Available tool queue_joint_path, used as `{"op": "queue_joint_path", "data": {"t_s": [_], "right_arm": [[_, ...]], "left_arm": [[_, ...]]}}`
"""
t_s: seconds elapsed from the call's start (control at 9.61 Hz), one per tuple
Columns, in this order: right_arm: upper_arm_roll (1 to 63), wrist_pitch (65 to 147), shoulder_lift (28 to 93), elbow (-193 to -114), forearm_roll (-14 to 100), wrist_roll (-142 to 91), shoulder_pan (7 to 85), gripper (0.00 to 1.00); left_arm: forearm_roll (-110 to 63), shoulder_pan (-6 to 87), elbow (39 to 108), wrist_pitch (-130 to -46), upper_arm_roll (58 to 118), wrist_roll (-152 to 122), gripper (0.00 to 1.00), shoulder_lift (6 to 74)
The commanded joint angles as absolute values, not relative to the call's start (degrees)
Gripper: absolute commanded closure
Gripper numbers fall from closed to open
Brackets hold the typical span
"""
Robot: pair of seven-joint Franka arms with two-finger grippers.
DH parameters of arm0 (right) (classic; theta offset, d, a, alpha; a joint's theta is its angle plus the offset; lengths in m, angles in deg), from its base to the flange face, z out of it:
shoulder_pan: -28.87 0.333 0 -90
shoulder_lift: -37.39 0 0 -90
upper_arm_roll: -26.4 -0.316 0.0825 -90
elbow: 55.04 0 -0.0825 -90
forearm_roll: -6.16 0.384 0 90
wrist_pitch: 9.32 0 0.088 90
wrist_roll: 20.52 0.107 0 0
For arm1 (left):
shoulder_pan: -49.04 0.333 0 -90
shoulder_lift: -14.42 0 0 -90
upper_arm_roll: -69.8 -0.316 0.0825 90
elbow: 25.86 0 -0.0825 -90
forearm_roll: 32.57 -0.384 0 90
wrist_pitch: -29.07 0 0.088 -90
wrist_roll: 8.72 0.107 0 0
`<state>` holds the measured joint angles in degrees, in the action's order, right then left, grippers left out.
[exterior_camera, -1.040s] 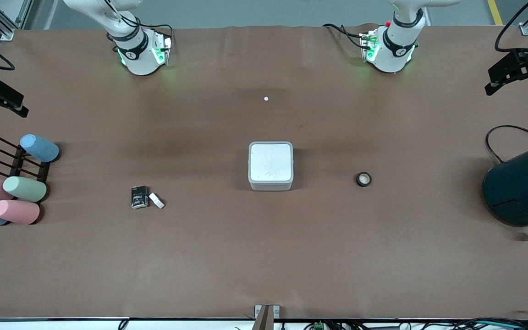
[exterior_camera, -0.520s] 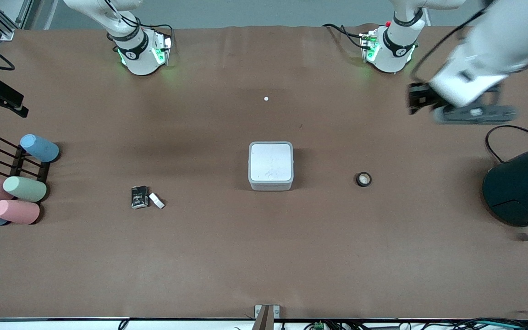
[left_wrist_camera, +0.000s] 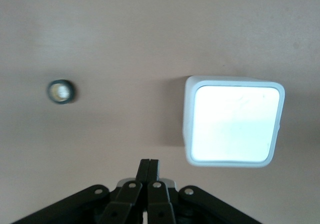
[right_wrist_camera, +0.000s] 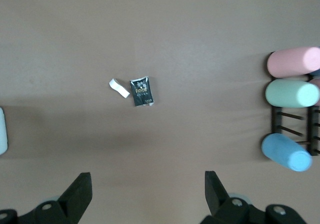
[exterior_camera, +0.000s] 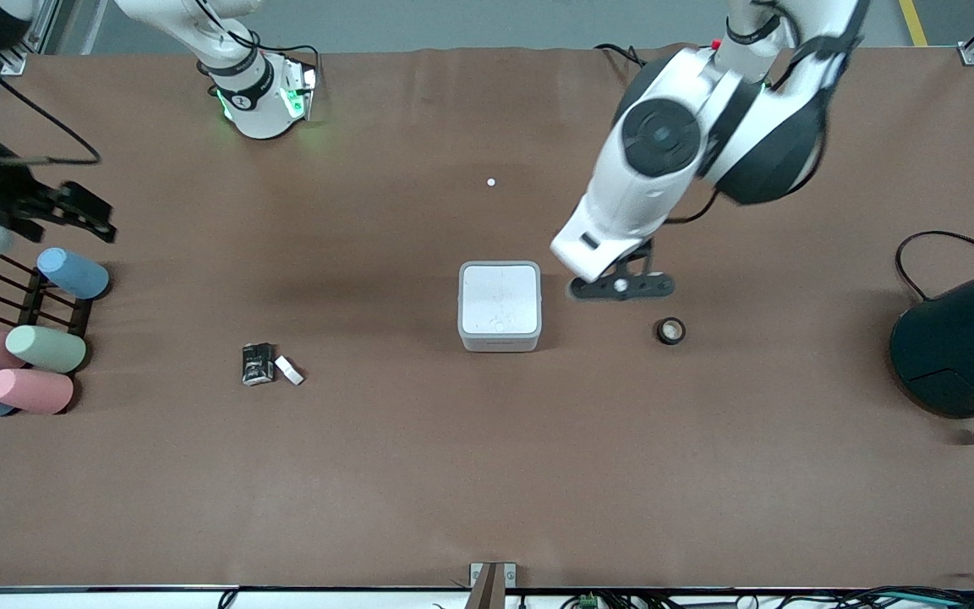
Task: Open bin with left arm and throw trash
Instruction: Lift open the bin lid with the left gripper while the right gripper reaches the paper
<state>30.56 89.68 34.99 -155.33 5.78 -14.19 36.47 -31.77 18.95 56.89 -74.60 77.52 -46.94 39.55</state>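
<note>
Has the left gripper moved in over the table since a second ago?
Yes. The left gripper, shut and empty, has swung in from the table's edge and now hangs beside the closed bin.

The left arm (exterior_camera: 664, 161) reaches from its base at one o'clock toward the counter's middle — its tool (left_wrist_camera: 148, 171) pinched shut, empty. The right tool (right_wrist_camera: 145, 189) hangs wide open — near nine o'clock.
</note>
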Motion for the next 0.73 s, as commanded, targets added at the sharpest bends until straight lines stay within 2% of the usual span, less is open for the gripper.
{"op": "queue_joint_path", "data": {"t_s": [0.0, 0.52, 0.62], "right_arm": [[30.70, 99.08, 35.62, -163.03, 6.60, -8.94, 38.08, 0.00], [30.62, 118.78, 52.04, -164.02, 6.95, 21.19, 45.12, 0.00], [30.44, 120.47, 54.51, -163.42, 10.08, 22.71, 45.39, 0.00]], "left_arm": [[-32.04, 16.45, 55.18, -79.28, 77.10, -50.37, 1.00, 45.07], [-31.60, 14.77, 51.84, -85.35, 77.18, -51.26, 1.00, 51.50], [-31.60, 14.68, 51.84, -86.58, 77.18, -51.96, 1.00, 52.38]]}}
